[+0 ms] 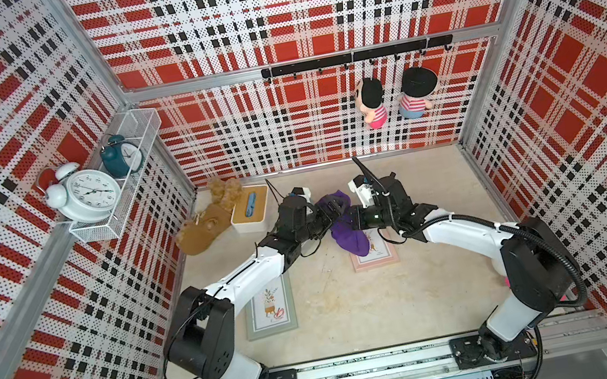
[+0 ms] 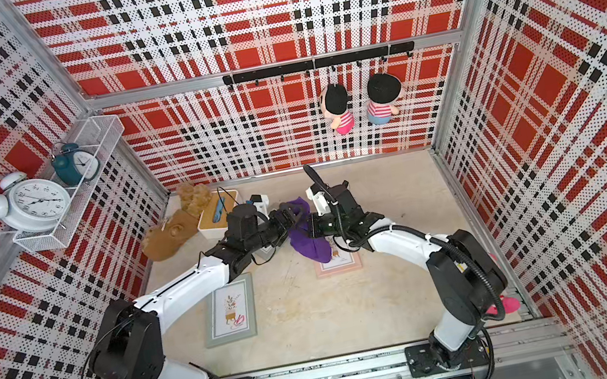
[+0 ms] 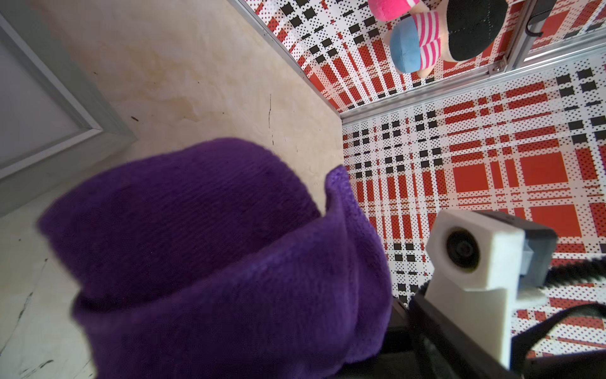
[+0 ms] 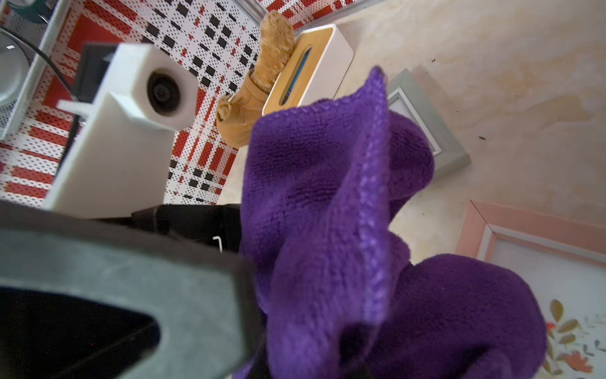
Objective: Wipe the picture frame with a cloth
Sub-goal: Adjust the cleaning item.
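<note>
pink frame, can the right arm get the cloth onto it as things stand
Probably yes: the right gripper holds the cloth hanging over the pink frame's corner, with nothing else between them.

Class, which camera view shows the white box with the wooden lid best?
A top view: the white box shows nearly whole, slot upward, beside the tan plush toy. The right wrist view shows it closer, one corner behind the purple cloth. The left wrist view misses it.

2 frames (image 1: 273, 331) (image 1: 376, 263), 1 cloth (image 1: 348, 238), 2 clocks (image 1: 89, 194) (image 1: 119, 157), 2 dolls (image 1: 373, 102) (image 1: 416, 97)
</note>
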### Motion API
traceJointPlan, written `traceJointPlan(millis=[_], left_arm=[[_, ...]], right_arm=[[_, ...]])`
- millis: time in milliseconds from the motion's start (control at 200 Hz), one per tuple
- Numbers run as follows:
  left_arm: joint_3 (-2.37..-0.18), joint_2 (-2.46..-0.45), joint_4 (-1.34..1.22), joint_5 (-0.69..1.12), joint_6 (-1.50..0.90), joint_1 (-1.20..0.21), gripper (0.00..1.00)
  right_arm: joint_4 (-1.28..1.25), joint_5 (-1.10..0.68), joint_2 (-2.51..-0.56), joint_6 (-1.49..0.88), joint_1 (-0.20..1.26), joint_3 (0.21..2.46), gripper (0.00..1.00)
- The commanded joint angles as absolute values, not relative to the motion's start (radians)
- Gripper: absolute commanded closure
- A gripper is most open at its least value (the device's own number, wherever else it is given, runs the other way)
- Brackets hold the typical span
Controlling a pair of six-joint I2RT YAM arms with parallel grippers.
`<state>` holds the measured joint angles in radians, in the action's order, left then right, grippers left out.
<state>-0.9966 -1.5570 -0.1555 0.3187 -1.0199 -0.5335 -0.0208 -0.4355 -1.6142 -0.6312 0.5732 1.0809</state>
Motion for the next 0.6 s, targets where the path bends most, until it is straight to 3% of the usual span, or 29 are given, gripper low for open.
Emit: traceJointPlan(millis=[0,125,421,501,591], left_arm=[[-1.008,-1.548,-0.147,0.346,-0.981,-0.531,0.03],[-1.018,-1.561,-0.147,0.36,-0.955,-0.55,0.04],[-1.028,-1.588,-0.144,0.392,-0.94,-0.56,0.17],[-1.033,-1.592,-0.135,0.394,-0.936,-0.56,0.32],[-1.025,-1.583,-0.141,0.385,-0.936,-0.554,0.58]], right_arm=[[0.046,-0.429,-1.597,-0.483,0.58,1.11,1.0],[0.041,-0.458,-1.588,-0.437,0.583,1.105,1.0],[0.038,-0.529,-1.579,-0.366,0.592,1.105,1.0],[0.064,-0.522,-1.585,-0.349,0.592,1.113,1.0],[0.086,-0.49,-1.571,-0.338,0.592,1.112,0.97]])
